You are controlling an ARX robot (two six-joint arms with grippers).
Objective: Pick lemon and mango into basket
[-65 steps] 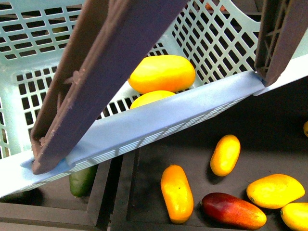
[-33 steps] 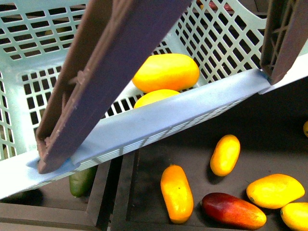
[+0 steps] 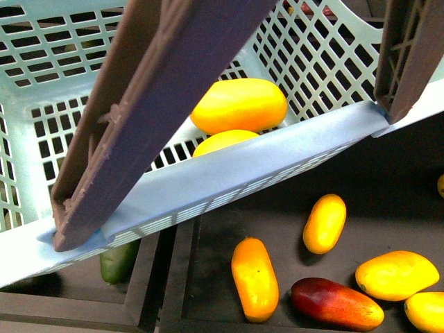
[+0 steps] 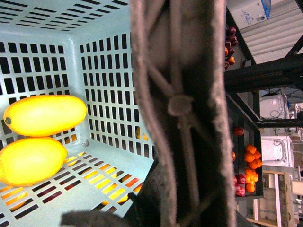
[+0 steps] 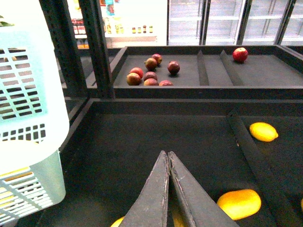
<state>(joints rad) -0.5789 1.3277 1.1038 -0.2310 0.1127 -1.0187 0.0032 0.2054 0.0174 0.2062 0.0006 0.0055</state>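
The mint-teal basket (image 3: 229, 179) hangs tilted, close to the front camera, above the dark fruit tray. Its brown handle (image 3: 159, 104) crosses the view. Inside, the mango (image 3: 239, 105) lies against the slotted wall. The lemon (image 3: 223, 141) is just below it, half hidden by the rim. In the left wrist view the mango (image 4: 45, 115) and lemon (image 4: 31, 161) rest side by side on the basket floor. My left gripper (image 4: 175, 203) is shut on the handle (image 4: 180, 94). My right gripper (image 5: 167, 153) is shut on nothing, above the dark tray, to the right of the basket (image 5: 28, 118).
Loose yellow-orange fruits (image 3: 255, 277) (image 3: 325, 223), a dark red mango (image 3: 336, 303) and yellow mangoes (image 3: 397, 275) lie on the tray below the basket. A green fruit (image 3: 118, 260) sits in the neighbouring compartment. A divider (image 5: 251, 156) and a back shelf with red apples (image 5: 150, 73) lie ahead of the right gripper.
The basket with both fruits inside has shifted slightly to the right and up in the front view, then held almost still. The loose fruits below have not moved.
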